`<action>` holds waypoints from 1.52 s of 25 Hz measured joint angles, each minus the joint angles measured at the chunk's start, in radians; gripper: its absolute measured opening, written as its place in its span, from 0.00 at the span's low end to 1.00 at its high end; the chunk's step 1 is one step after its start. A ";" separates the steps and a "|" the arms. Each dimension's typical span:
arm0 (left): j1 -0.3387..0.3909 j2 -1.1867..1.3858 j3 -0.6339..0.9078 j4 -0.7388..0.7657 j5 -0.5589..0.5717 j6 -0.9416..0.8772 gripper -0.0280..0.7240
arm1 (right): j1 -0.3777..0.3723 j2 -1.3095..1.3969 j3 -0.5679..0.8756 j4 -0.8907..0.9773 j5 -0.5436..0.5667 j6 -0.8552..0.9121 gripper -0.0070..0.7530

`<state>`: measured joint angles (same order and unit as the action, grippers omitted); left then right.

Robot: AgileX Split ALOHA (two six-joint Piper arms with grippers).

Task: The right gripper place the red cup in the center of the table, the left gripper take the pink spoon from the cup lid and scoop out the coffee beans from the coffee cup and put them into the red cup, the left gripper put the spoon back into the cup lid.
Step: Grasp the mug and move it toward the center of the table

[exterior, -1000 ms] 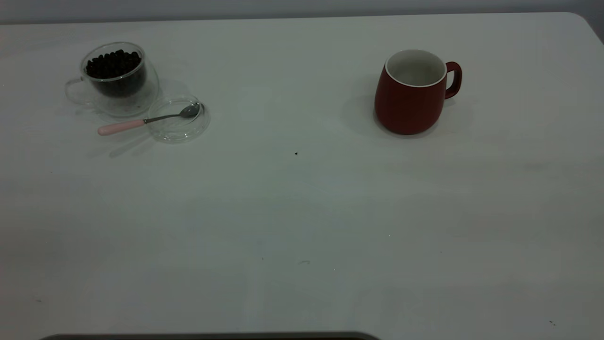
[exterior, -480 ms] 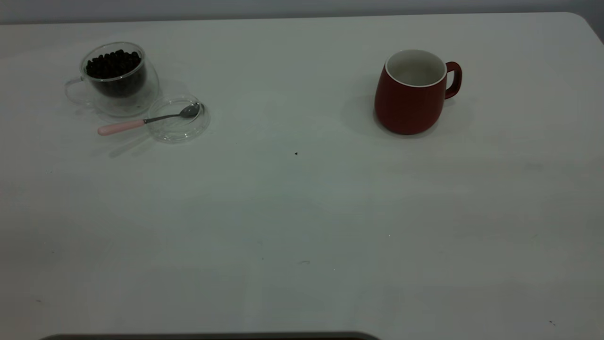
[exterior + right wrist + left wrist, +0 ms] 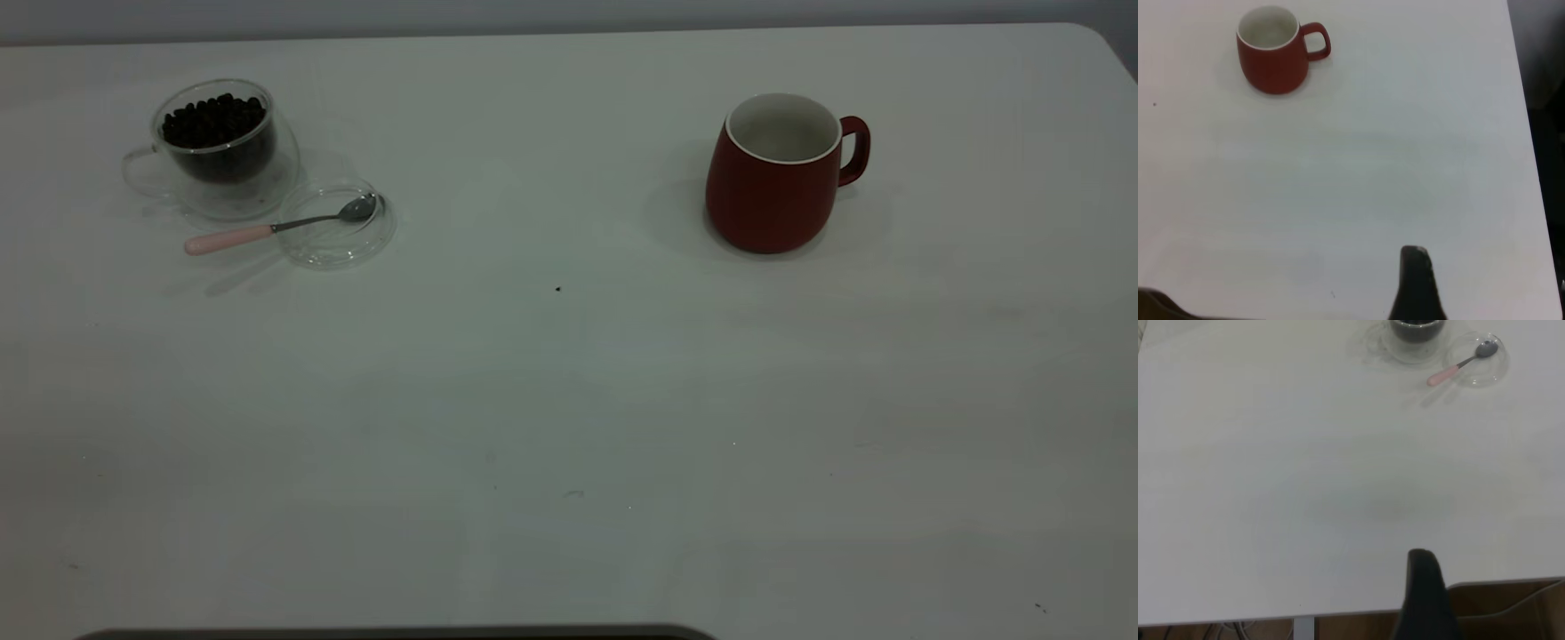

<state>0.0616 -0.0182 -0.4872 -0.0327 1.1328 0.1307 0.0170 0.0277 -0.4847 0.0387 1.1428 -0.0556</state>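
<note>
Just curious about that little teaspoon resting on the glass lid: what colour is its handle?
Pale pink, on the small silver-bowled teaspoon; clearest in the exterior view.

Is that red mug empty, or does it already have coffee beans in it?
Empty. The red cup stands upright, and only its bare white inside shows; the coffee beans are all in the coffee cup.

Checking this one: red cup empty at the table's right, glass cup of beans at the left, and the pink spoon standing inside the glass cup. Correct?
Not quite. The pink spoon lies with its bowl in the cup lid beside the coffee cup, not inside it, as the exterior view shows. The rest holds: the red cup is empty, at the right.
</note>
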 joint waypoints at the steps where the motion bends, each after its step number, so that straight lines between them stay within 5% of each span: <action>1: 0.000 0.000 0.000 0.000 0.000 0.000 0.82 | 0.000 0.005 0.000 0.002 -0.003 0.000 0.78; 10: 0.000 0.000 0.000 -0.001 0.000 0.000 0.82 | 0.000 0.472 -0.199 0.055 -0.065 -0.104 0.81; 20: 0.000 0.000 0.000 -0.001 0.000 0.000 0.82 | 0.000 1.253 -0.557 0.143 -0.169 -0.547 0.92; 29: 0.000 0.000 0.000 -0.002 0.000 0.000 0.82 | 0.000 1.811 -0.786 0.146 -0.252 -1.016 0.90; 38: 0.000 0.000 0.000 -0.002 0.000 0.000 0.82 | 0.060 2.151 -0.929 0.074 -0.461 -1.201 0.79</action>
<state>0.0616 -0.0182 -0.4872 -0.0346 1.1328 0.1307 0.0767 2.1784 -1.4140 0.1127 0.6822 -1.2570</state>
